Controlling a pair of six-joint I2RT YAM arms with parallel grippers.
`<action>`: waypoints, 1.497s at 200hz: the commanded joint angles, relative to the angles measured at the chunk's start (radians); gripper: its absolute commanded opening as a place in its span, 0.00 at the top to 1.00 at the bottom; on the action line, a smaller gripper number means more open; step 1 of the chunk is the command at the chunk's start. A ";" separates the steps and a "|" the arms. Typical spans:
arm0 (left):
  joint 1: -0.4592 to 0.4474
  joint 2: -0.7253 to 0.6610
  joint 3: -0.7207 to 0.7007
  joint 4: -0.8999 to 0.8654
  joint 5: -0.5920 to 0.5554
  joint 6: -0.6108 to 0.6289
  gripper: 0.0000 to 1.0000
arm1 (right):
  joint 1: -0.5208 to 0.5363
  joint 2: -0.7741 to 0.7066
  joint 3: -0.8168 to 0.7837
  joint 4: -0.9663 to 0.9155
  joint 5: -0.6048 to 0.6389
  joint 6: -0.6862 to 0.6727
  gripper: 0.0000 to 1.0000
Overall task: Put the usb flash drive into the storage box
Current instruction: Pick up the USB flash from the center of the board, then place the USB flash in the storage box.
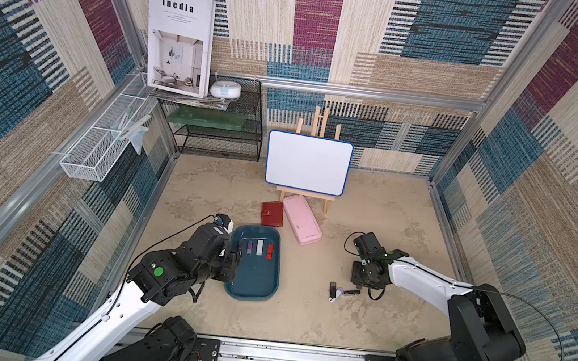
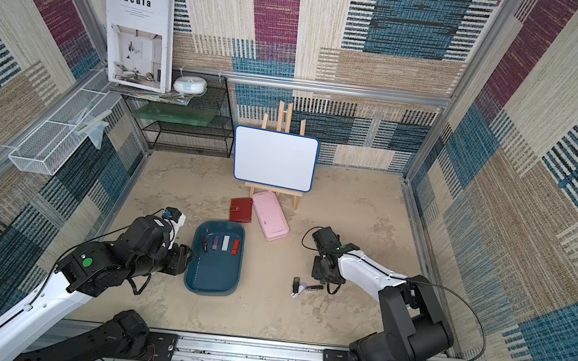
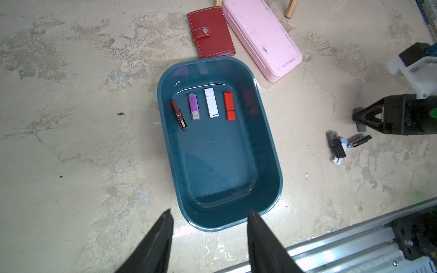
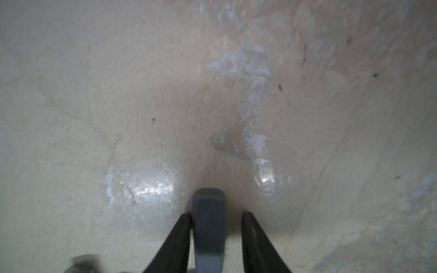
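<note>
Item: grey flash drive (image 4: 208, 224), on the table (image 4: 118, 94), well apart from the blue box (image 1: 255, 279). Likely light, stiff, slick; you pinch its long sides. Your right pincer (image 4: 216, 212) is narrow, straddling it, unclamped; your left pincer (image 3: 210, 211) is half-wide and empty.

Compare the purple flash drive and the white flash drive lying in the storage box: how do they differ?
The purple flash drive shows a metal plug at one end; the white flash drive shows none. The white flash drive looks longer and a little wider than the purple flash drive. Colour aside, both lie flat on the floor of the storage box, side by side and roughly parallel.
</note>
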 commanded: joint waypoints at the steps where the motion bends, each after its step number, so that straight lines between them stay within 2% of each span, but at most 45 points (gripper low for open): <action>1: 0.002 -0.004 0.000 0.013 -0.011 0.008 0.45 | 0.019 0.036 0.000 -0.017 0.000 0.005 0.63; 59: 0.001 -0.003 -0.001 0.011 -0.030 0.003 0.45 | 0.035 0.042 0.004 -0.011 -0.027 0.014 0.78; 106: 0.001 -0.008 0.000 0.010 -0.041 0.000 0.45 | 0.053 -0.025 0.094 -0.058 -0.023 0.027 0.83; 153: 0.001 -0.025 0.003 -0.001 -0.090 -0.016 0.44 | 0.202 -0.073 0.286 -0.080 -0.100 0.119 0.84; 166: 0.001 -0.029 0.006 -0.015 -0.124 -0.028 0.41 | 0.266 -0.062 0.336 -0.052 -0.117 0.163 0.84; 204: 0.002 -0.051 0.009 -0.025 -0.168 -0.043 0.38 | 0.451 0.077 0.484 0.077 -0.190 0.269 0.84; 237: 0.002 -0.063 0.007 -0.029 -0.183 -0.049 0.38 | 0.564 0.295 0.655 0.143 -0.230 0.310 0.84; 264: 0.002 -0.062 0.007 -0.029 -0.181 -0.049 0.38 | 0.609 0.452 0.811 0.099 -0.191 0.323 0.84; 299: 0.002 -0.064 0.007 -0.029 -0.181 -0.049 0.37 | 0.616 0.560 0.862 0.102 -0.162 0.378 0.84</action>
